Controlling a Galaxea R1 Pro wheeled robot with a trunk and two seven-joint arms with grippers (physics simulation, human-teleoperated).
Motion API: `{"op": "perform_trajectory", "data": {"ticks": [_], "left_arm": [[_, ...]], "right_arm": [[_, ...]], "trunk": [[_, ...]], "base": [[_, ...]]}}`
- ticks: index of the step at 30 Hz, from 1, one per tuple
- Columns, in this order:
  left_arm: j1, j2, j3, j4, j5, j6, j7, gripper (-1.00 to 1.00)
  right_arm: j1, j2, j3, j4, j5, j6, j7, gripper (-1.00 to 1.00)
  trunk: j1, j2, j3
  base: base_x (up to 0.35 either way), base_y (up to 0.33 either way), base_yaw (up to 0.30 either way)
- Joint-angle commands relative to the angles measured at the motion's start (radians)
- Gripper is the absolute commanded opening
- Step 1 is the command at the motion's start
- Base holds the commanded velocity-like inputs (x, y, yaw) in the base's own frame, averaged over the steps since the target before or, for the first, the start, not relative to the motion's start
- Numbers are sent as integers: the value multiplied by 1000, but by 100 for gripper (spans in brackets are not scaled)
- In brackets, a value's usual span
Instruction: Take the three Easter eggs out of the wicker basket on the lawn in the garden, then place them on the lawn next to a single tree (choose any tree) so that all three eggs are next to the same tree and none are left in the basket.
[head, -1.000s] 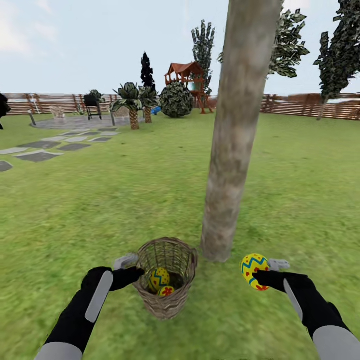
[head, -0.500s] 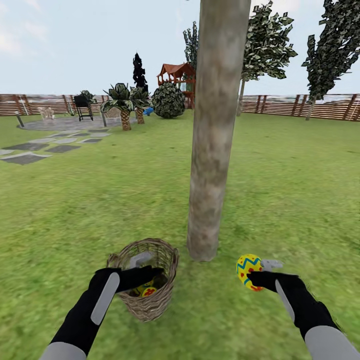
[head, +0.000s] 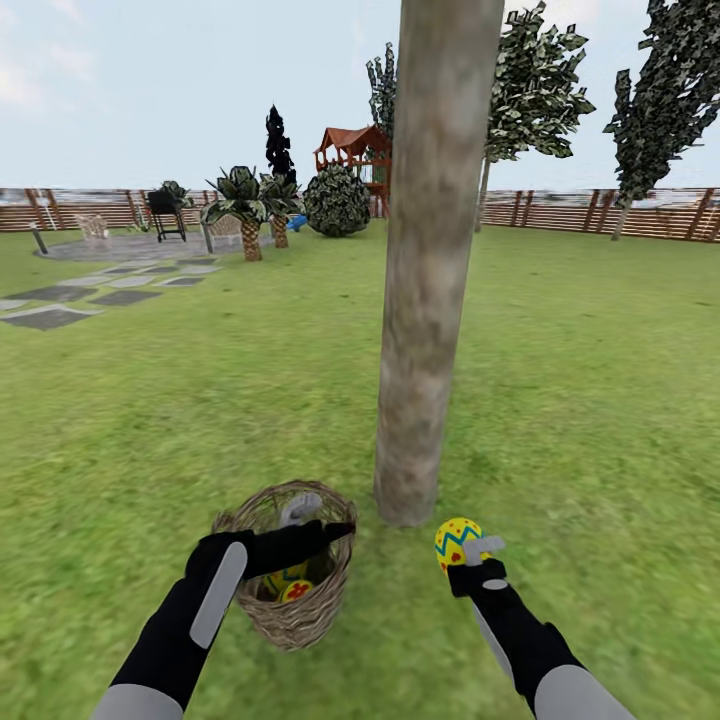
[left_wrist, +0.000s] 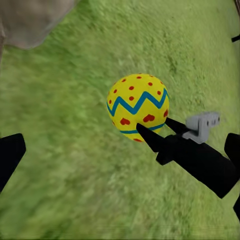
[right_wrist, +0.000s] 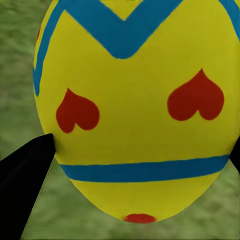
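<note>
The wicker basket (head: 290, 610) stands on the lawn (head: 580, 420) just left of the thick pale tree (head: 430, 300) trunk's foot. Yellow Easter eggs (head: 292, 586) lie inside it, partly hidden by my left arm. My left gripper (head: 318, 522) hangs open over the basket's far rim, and its finger (left_wrist: 10, 156) holds nothing. My right gripper (head: 470, 558) is shut on a yellow egg (head: 455, 537) with a blue zigzag and red hearts, low over the grass right of the trunk's base. That egg (left_wrist: 138, 106) and the trunk base (left_wrist: 35, 20) show in the left wrist view. The right wrist view has the egg (right_wrist: 135, 110) between black fingers (right_wrist: 25, 175).
Open grass stretches all around the tree. Grey stepping stones (head: 60, 305) and a paved circle lie far left. Short palms (head: 245, 205), a round bush (head: 337, 202), a play tower (head: 352, 150) and a wooden fence (head: 600, 212) line the back.
My right gripper has carried its egg left and down toward the trunk's foot. My left gripper has reached farther across the basket. The camera swung right at first, then held still.
</note>
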Motion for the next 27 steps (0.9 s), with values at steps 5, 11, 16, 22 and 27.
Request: {"op": "perform_trajectory", "data": {"ticks": [5,11,16,22,27], "left_arm": [[0,-5,0,-15,-2,5,-3,100],[0,-7,-1,-20,-2,5,-3,100],[0,-7,-2,-30,0,5,-3,100],[0,-10,-2,-30,0,5,-3,100],[0,-10,-2,-30,0,5,-3,100]], "right_arm": [[0,2,6,11,8,7,-3,-100],[0,5,7,73,12,-95,-1,-100],[0,10,8,82,13,-101,-2,-100],[0,30,11,87,15,-97,-4,-100],[-1,30,12,104,16,-99,-5,-100]], "trunk": [[0,0,-1],[0,0,-1],[4,-7,-4],[27,-49,-23],[46,-84,-39]], "base": [[332,-62,0],[116,-30,0],[1,0,0],[0,0,0],[0,0,0]]}}
